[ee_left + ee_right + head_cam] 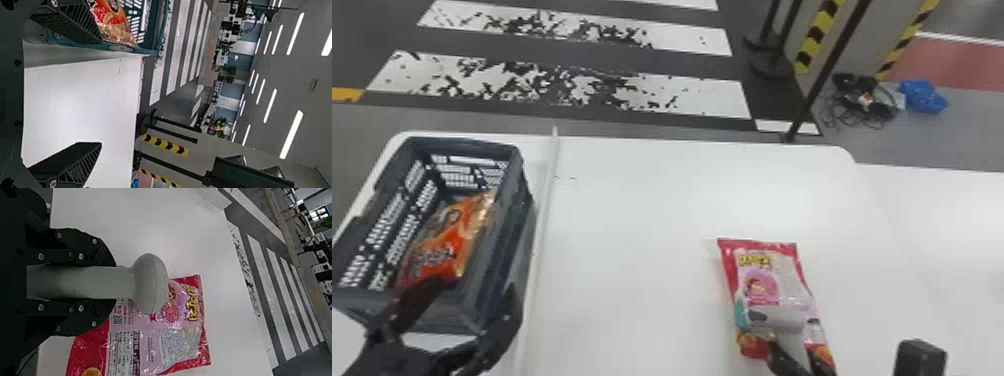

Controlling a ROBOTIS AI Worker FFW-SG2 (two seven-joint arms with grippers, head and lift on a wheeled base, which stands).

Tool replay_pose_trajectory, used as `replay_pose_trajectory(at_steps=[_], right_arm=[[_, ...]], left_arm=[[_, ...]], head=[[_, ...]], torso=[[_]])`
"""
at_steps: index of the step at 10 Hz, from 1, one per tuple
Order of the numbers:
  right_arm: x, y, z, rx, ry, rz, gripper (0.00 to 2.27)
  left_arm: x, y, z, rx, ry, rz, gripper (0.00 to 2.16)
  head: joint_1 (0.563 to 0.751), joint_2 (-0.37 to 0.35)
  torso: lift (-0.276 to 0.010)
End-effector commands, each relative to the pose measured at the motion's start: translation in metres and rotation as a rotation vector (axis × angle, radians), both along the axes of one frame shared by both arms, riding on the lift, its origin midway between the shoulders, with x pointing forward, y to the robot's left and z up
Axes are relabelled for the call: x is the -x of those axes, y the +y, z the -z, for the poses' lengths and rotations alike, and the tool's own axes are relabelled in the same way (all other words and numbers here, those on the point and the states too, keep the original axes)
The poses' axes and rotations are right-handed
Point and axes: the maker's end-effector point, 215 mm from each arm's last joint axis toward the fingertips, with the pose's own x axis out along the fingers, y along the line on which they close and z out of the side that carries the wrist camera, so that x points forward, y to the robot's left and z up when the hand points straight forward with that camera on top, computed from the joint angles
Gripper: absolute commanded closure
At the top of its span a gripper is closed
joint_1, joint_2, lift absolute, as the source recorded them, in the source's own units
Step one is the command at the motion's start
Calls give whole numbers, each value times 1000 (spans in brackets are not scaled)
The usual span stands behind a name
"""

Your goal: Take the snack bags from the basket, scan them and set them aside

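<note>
In the head view, the left gripper (474, 295) is seen at the near end of the dark basket (507, 232), with its two fingers spread wide and nothing held. The orange snack bag (449, 237) is contained in the basket, beyond this gripper's left finger, by whose tip its near end is overlapped; whether it is touched cannot be told. The right finger is placed over the basket's near right corner, and just beyond and beside it the pale raised strip (547, 200) is seen running along the white table (632, 225). The right gripper (794, 359) is placed well apart to the right, and by it the grey-white scanner (777, 319) is held out over the pink snack bag (764, 280). That bag is laid on the table below and beyond the fingertips, its far end stretched past the scanner's head. A black block (919, 357) is seen to the right of this gripper.

In the left wrist view, a broad gap is left between the fingers of the left gripper (100, 92). The orange bag is shown just past the tip of the finger nearer the basket.

In the right wrist view, the scanner's handle is clamped between the fingers of the right gripper (116, 283). The pink bag is partly covered by the scanner's head and one finger, and is not gripped.
</note>
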Motion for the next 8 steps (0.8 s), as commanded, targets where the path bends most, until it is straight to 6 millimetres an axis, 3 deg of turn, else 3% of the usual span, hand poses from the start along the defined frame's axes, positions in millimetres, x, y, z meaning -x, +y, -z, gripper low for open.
replay_pose_trajectory(at_steps=[1,4,5,6,8], right_arm=[[-9,-13,-17,-1,-36,17,2246],[-41,-80,-47,44,-108,104,2246],[-56,-115,-44,75,-119,132,2246],[-71,-146,-25,74,-73,143,2246],[-97,-200,-10,114,-68,162,2246]], left_arm=[[1,0,0,0,1,-1,70],[3,-3,-3,1,-3,13,70],[3,-6,-4,-2,-2,25,70],[8,-6,1,-10,23,27,70],[16,-1,-2,-30,28,6,70]], head=[[695,-160],[695,-222],[695,-272],[695,-326],[695,-350]], torso=[[-75],[-75],[-75],[-75],[-75]])
